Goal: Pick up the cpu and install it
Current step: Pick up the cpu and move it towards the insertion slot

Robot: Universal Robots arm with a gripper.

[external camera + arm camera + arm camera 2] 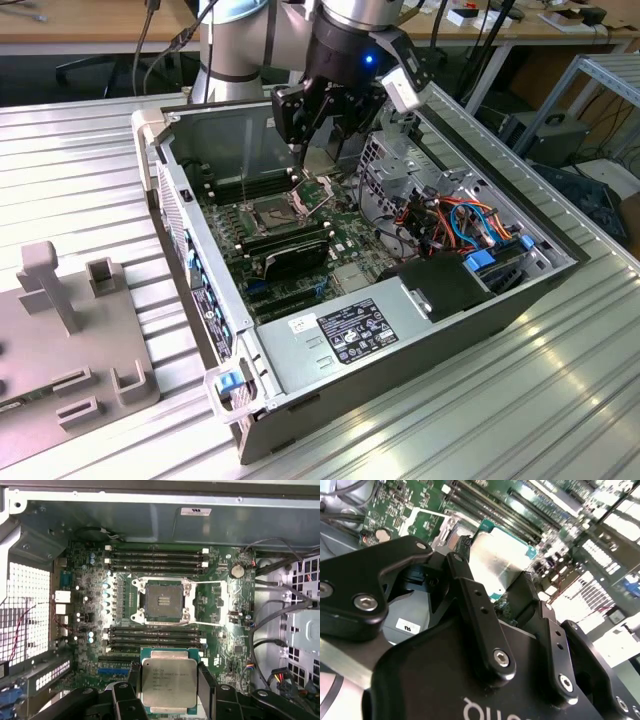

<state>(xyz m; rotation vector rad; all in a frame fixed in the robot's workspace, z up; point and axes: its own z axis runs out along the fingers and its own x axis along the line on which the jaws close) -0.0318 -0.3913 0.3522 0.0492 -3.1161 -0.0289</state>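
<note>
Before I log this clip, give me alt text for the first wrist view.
The gripper holds the cpu by two opposite edges, metallic face toward the camera, above the motherboard inside the open computer case. The dark square socket sits empty between rows of memory slots.

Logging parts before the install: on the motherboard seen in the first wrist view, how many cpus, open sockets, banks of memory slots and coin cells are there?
cpu: 0
socket: 1
memory slot banks: 2
coin cell: 1
Total: 4
</note>
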